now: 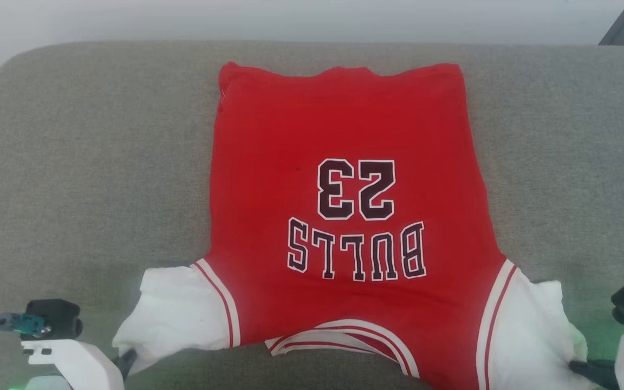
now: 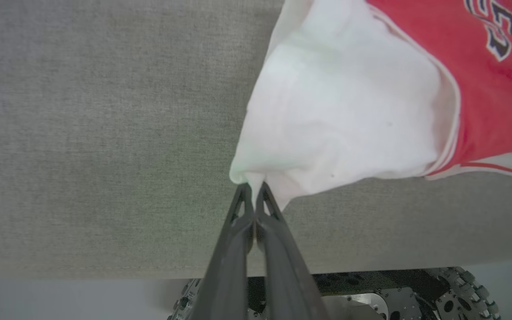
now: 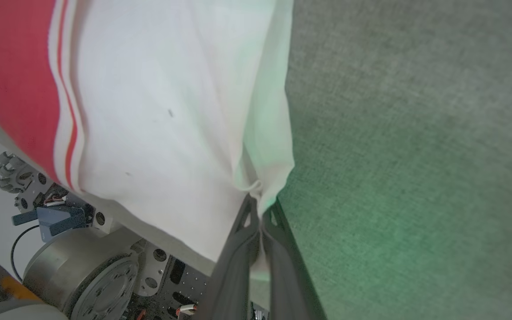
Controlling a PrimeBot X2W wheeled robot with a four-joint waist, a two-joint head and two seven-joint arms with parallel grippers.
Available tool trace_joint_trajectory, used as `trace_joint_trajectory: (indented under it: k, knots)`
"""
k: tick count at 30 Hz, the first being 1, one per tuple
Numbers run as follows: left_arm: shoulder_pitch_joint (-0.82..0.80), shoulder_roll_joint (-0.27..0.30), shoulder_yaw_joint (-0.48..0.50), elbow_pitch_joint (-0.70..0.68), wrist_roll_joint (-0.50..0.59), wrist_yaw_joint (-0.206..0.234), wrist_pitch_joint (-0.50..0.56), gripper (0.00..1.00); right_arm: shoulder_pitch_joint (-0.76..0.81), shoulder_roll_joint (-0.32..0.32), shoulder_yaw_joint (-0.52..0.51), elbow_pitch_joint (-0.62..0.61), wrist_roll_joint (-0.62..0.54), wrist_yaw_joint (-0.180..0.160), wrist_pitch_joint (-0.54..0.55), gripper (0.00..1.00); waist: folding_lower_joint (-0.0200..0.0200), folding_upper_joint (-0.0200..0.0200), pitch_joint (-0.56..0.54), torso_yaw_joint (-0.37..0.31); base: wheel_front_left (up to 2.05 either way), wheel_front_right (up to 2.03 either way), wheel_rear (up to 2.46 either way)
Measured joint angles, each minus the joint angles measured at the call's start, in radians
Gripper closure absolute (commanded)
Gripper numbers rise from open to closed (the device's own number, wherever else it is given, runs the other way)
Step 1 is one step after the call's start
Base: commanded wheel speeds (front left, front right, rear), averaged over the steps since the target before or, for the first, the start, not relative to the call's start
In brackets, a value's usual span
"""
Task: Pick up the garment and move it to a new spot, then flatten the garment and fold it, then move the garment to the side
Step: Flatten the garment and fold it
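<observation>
The garment (image 1: pixel 344 206), a red jersey with dark "BULLS" lettering and the number 23, lies spread on the grey cushion, collar toward me, hem at the far side. Its white sleeves stick out at the near corners. My left gripper (image 2: pixel 254 189) is shut on the tip of the left white sleeve (image 2: pixel 340 111), seen at the lower left of the head view (image 1: pixel 125 360). My right gripper (image 3: pixel 260 204) is shut on the edge of the right white sleeve (image 3: pixel 167 111), seen at the lower right of the head view (image 1: pixel 580 365). That sleeve lies just short of the cushion's near edge.
The grey fabric cushion (image 1: pixel 84 179) stretches wide to both sides of the jersey, with a pale wall behind. Below its near edge show my wheeled base (image 3: pixel 87 271) and an omni wheel (image 2: pixel 465 289).
</observation>
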Motion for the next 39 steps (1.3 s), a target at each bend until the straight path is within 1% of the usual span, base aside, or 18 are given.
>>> trace_joint_trajectory:
  k: [4, 5, 6, 7, 11, 14, 17, 19, 21, 23, 25, 27, 31, 36, 39]
  knots:
    - [-0.014, -0.028, -0.022, 0.022, 0.009, -0.026, -0.023, 1.0, -0.005, 0.079, -0.04, 0.056, -0.101, 0.002, -0.02, 1.0, 0.0, 0.0, 0.014, 0.003, 0.0, 0.0, 0.0]
    - [-0.025, -0.035, -0.027, 0.029, 0.013, -0.031, -0.026, 1.0, -0.006, 0.092, -0.042, 0.066, -0.124, 0.002, -0.016, 0.74, 0.0, 0.0, 0.016, 0.003, 0.0, 0.0, 0.0]
    - [-0.032, -0.039, -0.032, 0.035, 0.015, -0.04, -0.027, 1.0, -0.009, 0.105, -0.047, 0.07, -0.137, 0.002, -0.009, 0.2, 0.0, 0.0, 0.017, 0.003, 0.0, 0.0, 0.0]
    - [-0.032, -0.039, -0.032, 0.035, 0.015, -0.04, -0.027, 1.0, -0.009, 0.105, -0.047, 0.07, -0.137, 0.002, -0.009, 0.0, 0.0, 0.0, 0.017, 0.003, 0.0, 0.0, 0.0]
    - [-0.056, -0.054, -0.046, 0.058, 0.023, -0.058, -0.042, 1.0, -0.019, 0.133, -0.076, 0.049, -0.167, 0.002, 0.019, 0.0, 0.0, 0.0, 0.015, 0.003, 0.0, 0.0, 0.0]
    - [-0.063, -0.061, -0.051, 0.068, 0.029, -0.068, -0.051, 1.0, -0.024, 0.127, -0.117, -0.015, -0.16, 0.001, 0.055, 0.0, 0.0, 0.0, 0.009, 0.002, 0.0, 0.0, 0.0]
    - [-0.064, -0.069, -0.06, 0.071, 0.031, -0.075, -0.057, 1.0, -0.035, 0.108, -0.201, -0.08, -0.154, 0.0, 0.072, 0.0, 0.0, 0.0, 0.008, 0.006, 0.0, 0.0, 0.0]
    - [-0.07, -0.074, -0.068, 0.073, 0.033, -0.08, -0.06, 1.0, -0.059, 0.112, -0.262, -0.117, -0.171, 0.0, 0.072, 0.0, 0.0, 0.0, 0.011, 0.01, 0.0, 0.0, 0.0]
    - [-0.089, -0.083, -0.073, 0.074, 0.042, -0.085, -0.07, 1.0, -0.101, 0.13, -0.309, -0.137, -0.216, 0.0, 0.066, 0.0, 0.0, 0.0, 0.018, 0.018, 0.0, 0.0, 0.0]
    - [-0.115, -0.096, -0.084, 0.079, 0.053, -0.096, -0.079, 1.0, -0.162, 0.172, -0.344, -0.133, -0.278, 0.0, 0.043, 0.0, 0.0, 0.0, 0.026, 0.029, 0.0, 0.0, 0.0]
    - [-0.143, -0.112, -0.098, 0.089, 0.068, -0.111, -0.087, 1.0, -0.233, 0.225, -0.366, -0.102, -0.333, 0.0, 0.02, 0.0, 0.0, 0.0, 0.035, 0.042, 0.0, 0.0, 0.0]
    - [-0.171, -0.131, -0.115, 0.107, 0.079, -0.127, -0.088, 1.0, -0.305, 0.256, -0.355, -0.051, -0.383, 0.0, 0.002, 0.0, 0.0, 0.0, 0.044, 0.059, 0.0, 0.0, 0.0]
    - [-0.23, -0.168, -0.15, 0.146, 0.094, -0.156, -0.092, 1.0, -0.465, 0.322, -0.334, 0.099, -0.459, 0.0, -0.055, 0.0, 0.0, 0.0, 0.065, 0.095, 0.0, 0.0, 0.0]
    - [-0.306, -0.216, -0.188, 0.185, 0.104, -0.197, -0.092, 1.0, -0.652, 0.353, -0.296, 0.305, -0.519, 0.0, -0.095, 0.0, 0.0, 0.0, 0.1, 0.144, 0.0, 0.0, 0.0]
    - [-0.348, -0.241, -0.203, 0.212, 0.113, -0.217, -0.1, 1.0, -0.756, 0.356, -0.284, 0.44, -0.547, 0.0, -0.089, 0.0, 0.0, 0.0, 0.126, 0.175, 0.0, 0.0, 0.0]
